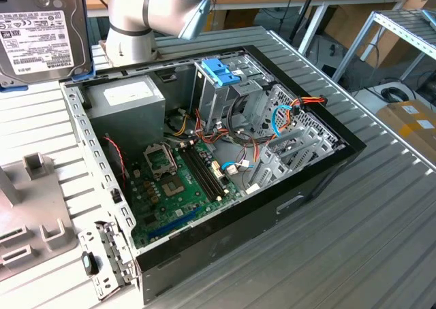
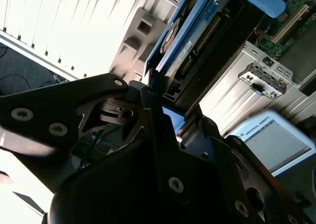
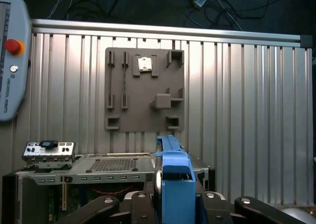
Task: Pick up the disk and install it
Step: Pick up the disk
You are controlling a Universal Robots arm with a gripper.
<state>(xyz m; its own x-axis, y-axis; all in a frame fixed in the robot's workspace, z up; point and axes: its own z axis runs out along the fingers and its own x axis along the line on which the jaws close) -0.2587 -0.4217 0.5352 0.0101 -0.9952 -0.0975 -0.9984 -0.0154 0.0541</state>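
Silver metal disk (image 1: 41, 33), with white label and blue carrier frame: held clear of the bench (image 1: 354, 241) at the exterior view's upper left, well apart from the drive cage (image 1: 218, 101).

Tool (image 3: 173, 200): pressed together on the disk's blue edge in both wrist views, pinching it edge-on.

Status, as you may judge it: pick-up done, installation outstanding. The drive cage in the open computer case (image 1: 272, 214) carries its blue clip (image 1: 221, 72) and none of the disk.

Obscured: the exterior view's frame cuts off the disk's top and left side. In the second wrist view, the tool's black body covers the grip contact. You cannot make out the cage's receiving slot.
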